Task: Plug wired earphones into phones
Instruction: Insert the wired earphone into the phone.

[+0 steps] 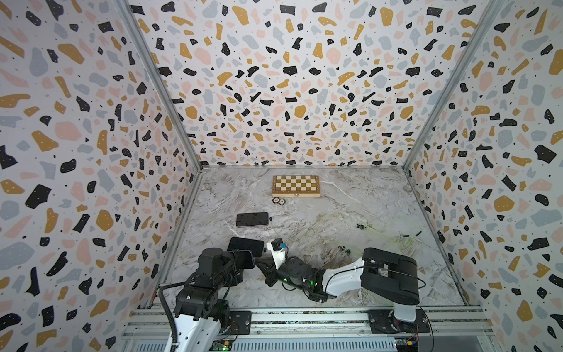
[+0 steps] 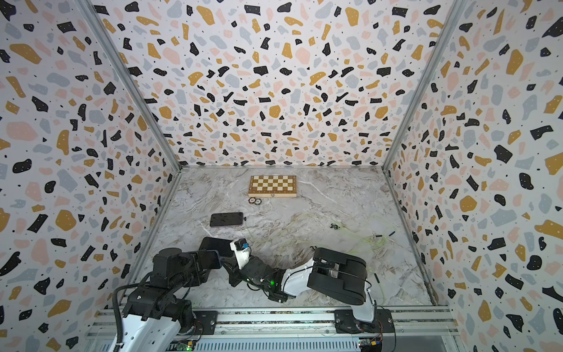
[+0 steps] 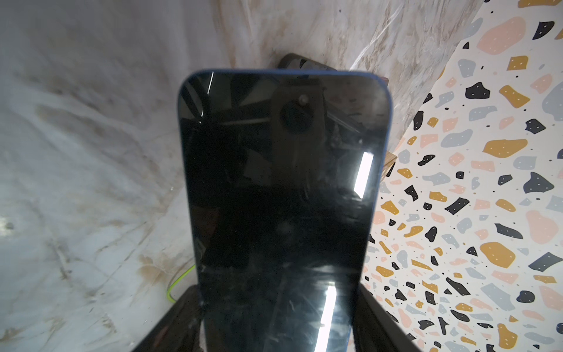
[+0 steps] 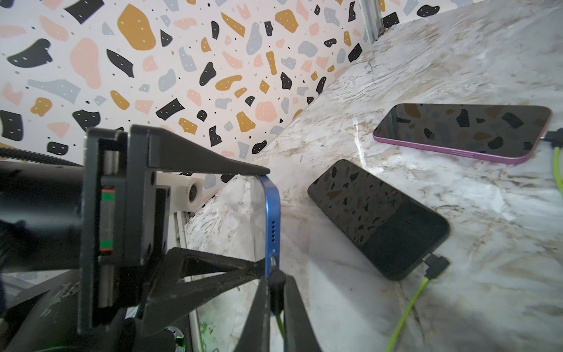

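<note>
Bright even light w/ glare on blue phone (image 3: 280, 207); wrist-view edges blurry.

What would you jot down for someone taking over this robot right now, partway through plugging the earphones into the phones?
Left fingers: clamped on the blue phone, holding it on edge above the table.
Right fingers: shut on a plug, which sits at that phone's port; I cannot tell if it is fully in.
Done: the purple phone and black phone lie on the table, each plugged in.
Left: check that this last plug is home, let go of it, then lay the blue phone down.
</note>
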### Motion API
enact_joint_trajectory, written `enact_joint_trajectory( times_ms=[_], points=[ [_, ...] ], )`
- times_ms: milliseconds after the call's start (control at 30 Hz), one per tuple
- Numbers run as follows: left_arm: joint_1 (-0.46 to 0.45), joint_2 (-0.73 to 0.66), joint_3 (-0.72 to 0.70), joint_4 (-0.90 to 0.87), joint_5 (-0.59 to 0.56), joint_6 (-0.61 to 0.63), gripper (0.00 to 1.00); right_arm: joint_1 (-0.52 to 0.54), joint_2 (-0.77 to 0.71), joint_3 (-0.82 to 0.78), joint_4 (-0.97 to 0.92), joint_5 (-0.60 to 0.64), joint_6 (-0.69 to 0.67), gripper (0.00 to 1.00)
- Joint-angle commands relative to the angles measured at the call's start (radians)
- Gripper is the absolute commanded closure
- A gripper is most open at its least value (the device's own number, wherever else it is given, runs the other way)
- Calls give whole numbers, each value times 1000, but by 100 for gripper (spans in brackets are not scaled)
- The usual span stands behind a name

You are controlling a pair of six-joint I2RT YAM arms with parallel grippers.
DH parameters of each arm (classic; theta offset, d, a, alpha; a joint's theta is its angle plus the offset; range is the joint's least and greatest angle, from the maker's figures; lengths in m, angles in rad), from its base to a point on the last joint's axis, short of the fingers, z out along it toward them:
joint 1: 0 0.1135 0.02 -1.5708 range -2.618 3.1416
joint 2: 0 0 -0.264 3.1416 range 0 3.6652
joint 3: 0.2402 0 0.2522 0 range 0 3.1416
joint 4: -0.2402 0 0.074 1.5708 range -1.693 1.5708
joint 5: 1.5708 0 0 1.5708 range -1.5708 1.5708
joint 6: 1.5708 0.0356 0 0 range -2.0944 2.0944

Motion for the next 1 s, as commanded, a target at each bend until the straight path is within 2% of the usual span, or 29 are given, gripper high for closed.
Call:
enact_joint_trajectory(
  times_ms=[0,800,967],
  points=[
    [-7,-14,55,80,92,-8,52,18,-24,56,-98,-3,-17,100],
    [-6,-17,78,20,61,23,52,27,-36,161,-301,-71,-7,100],
    [-7,-23,76,13,59,22,52,40,-31,197,-357,-50,-19,100]
  ],
)
